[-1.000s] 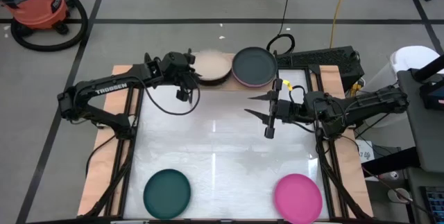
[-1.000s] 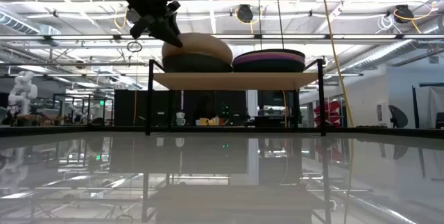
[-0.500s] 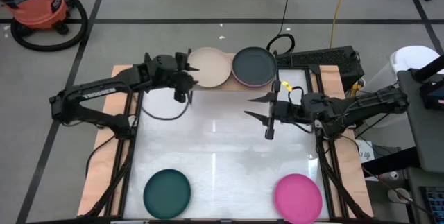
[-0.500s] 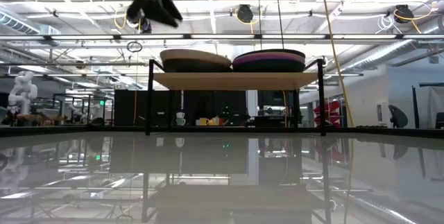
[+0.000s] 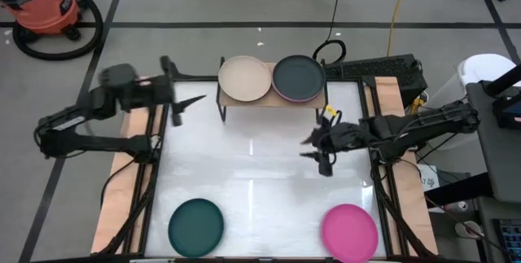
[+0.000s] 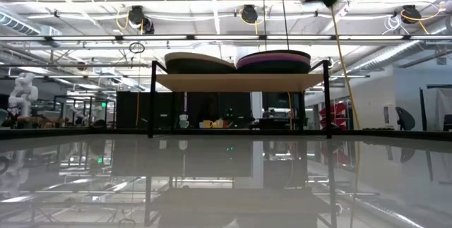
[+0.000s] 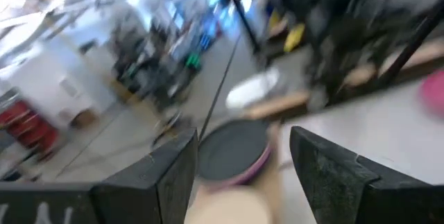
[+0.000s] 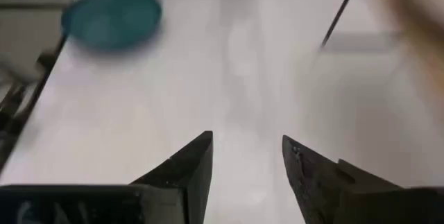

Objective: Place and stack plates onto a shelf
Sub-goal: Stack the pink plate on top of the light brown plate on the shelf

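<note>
High view, shelf (image 5: pixel 224 98): standing at 12 o'clock on the table (image 5: pixel 260 173), carrying two stacks side by side.
Left stack: showing a beige plate (image 5: pixel 244 79) on top.
Right stack: showing a dark grey plate (image 5: pixel 298 76) over a purple rim.
Loose plates: lying flat, dark teal plate (image 5: pixel 195 225) at 7 o'clock, magenta plate (image 5: pixel 350 231) at 5 o'clock.
Left gripper (image 5: pixel 181 102): hanging at 10 o'clock, fingers spread, gripping nothing.
Right gripper (image 5: pixel 319 147): hovering at 3 o'clock, fingers parted, empty.
</note>
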### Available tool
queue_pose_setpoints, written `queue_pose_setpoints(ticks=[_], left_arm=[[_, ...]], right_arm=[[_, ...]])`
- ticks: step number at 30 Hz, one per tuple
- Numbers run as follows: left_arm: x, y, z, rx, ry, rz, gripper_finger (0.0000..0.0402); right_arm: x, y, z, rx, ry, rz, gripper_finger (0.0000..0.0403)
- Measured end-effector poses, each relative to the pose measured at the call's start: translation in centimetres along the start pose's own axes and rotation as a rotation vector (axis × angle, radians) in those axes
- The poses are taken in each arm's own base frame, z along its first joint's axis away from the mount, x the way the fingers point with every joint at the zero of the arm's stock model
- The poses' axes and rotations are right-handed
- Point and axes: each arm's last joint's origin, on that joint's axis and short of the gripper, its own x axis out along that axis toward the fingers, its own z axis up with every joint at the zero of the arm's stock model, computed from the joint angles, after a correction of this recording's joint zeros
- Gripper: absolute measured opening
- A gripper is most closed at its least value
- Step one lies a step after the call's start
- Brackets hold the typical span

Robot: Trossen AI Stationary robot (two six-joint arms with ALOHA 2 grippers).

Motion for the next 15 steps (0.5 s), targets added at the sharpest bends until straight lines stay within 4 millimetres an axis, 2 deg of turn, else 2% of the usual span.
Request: queue_pose_setpoints(ticks=[4, 9, 11, 15], left_arm=[[-2.3, -0.2, 1.0, -0.076, -0.12, -0.062, 0.0234], [-3.1, -0.8, 1.3, -0.138, -0.155, -0.12, 0.0234], [-2.8, -1.2, 1.1, -0.141, -0.154, -0.145, 0.0234], [-2.0, -2.0, 0.4, -0.127, -0.159, -0.173, 0.0234]], right_arm=[[1.7, 0.8, -4.4, 0.055, 0.203, 0.14, 0.0157], [3.5, 2.4, -9.6, 0.059, 0.327, 0.334, 0.0157], [3.6, 2.8, -10.9, 0.087, 0.379, 0.362, 0.0154], [3.2, 3.6, -12.1, 0.104, 0.457, 0.363, 0.0142]])
